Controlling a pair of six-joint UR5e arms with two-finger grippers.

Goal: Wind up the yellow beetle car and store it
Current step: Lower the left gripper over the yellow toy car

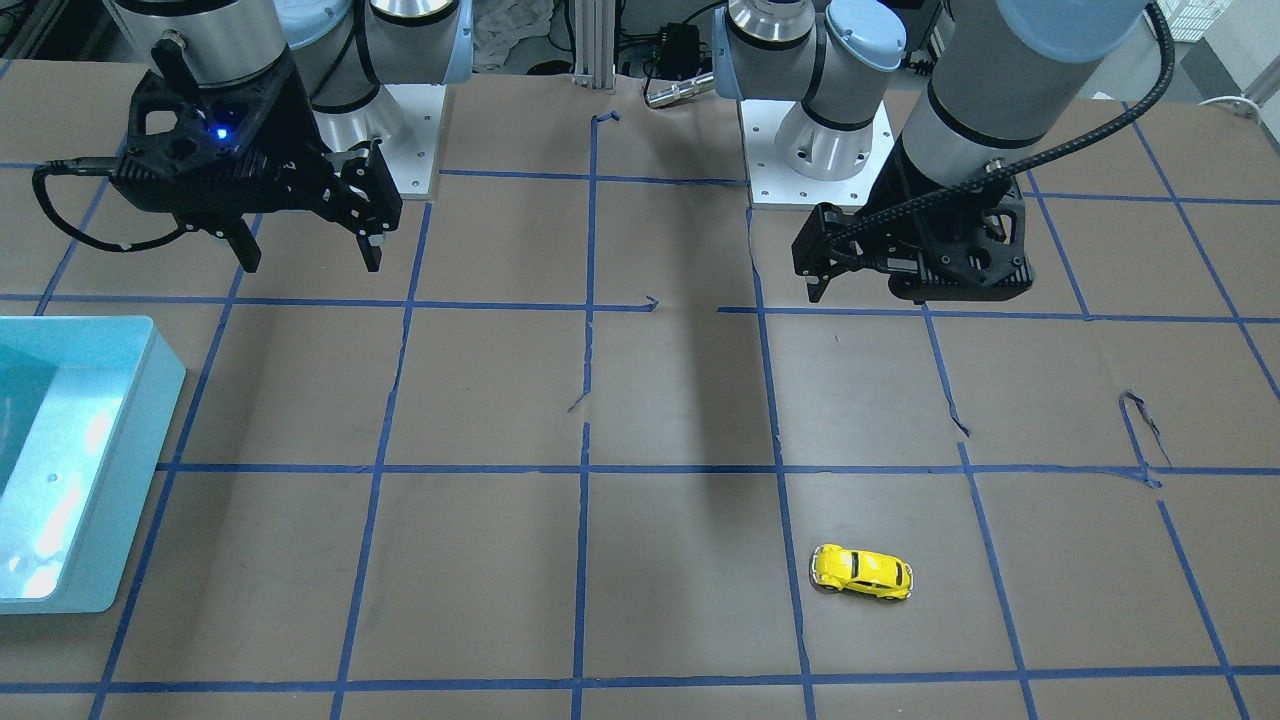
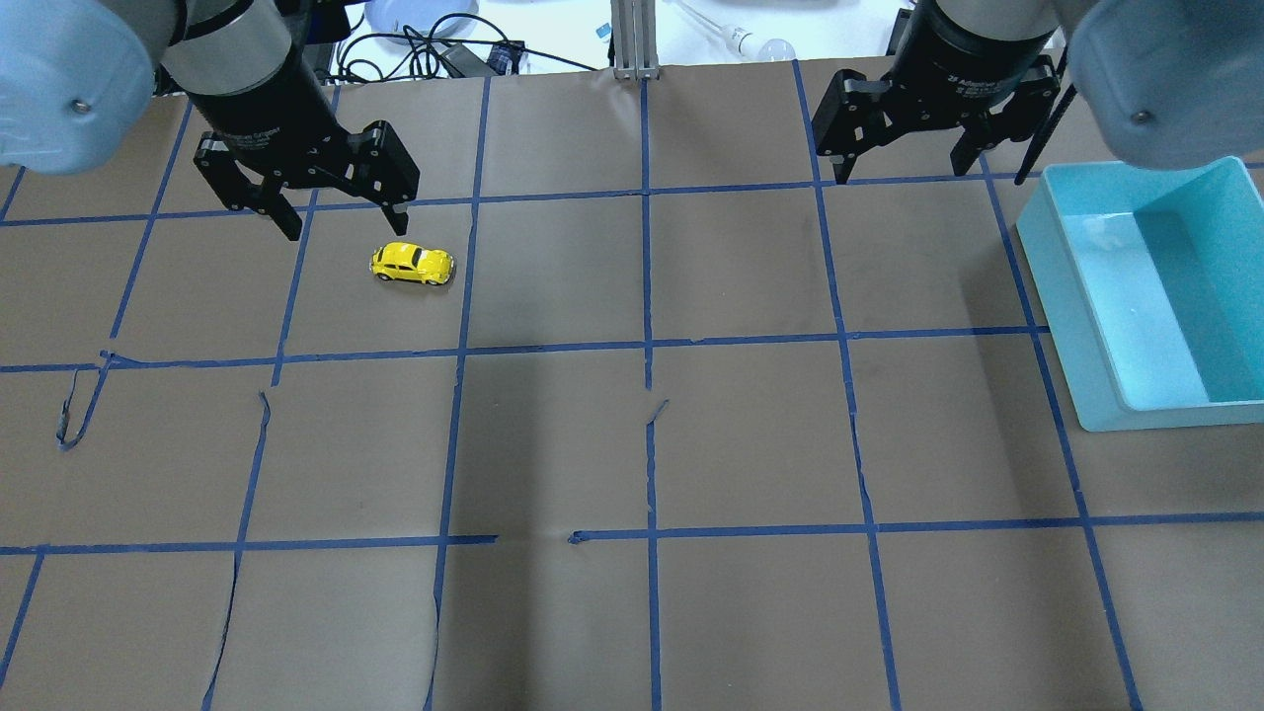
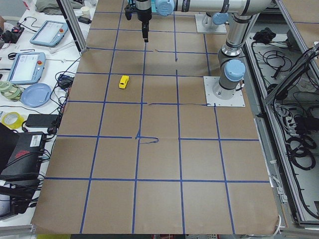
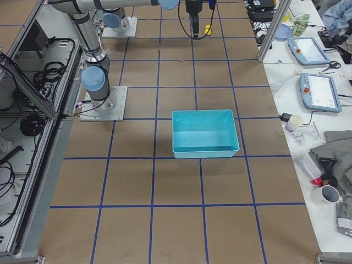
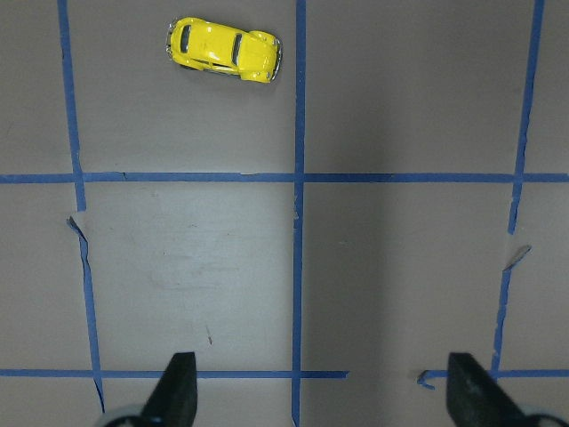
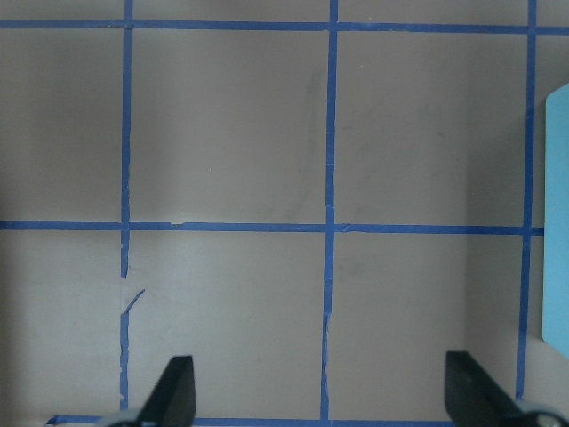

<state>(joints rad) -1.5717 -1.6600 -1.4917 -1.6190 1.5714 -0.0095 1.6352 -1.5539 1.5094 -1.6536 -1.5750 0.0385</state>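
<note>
Brown table (image 2: pixel 750 434), tape grid (image 2: pixel 648 346), yellow beetle car (image 2: pixel 413 264)

Left arm (image 1: pixel 985 90) and right arm (image 1: pixel 225 35) are silver with pale-blue joint caps (image 1: pixel 865 35). Left gripper (image 2: pixel 346 222) and right gripper (image 1: pixel 311 263) are black and angular. A blue light (image 1: pixel 221 132) glows on the right wrist.

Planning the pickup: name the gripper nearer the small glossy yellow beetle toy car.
Left. The left gripper hovers just robot-side of the yellow beetle car; the right gripper hangs far off, by the turquoise plastic bin.

bright, even light; soft shadows
</note>
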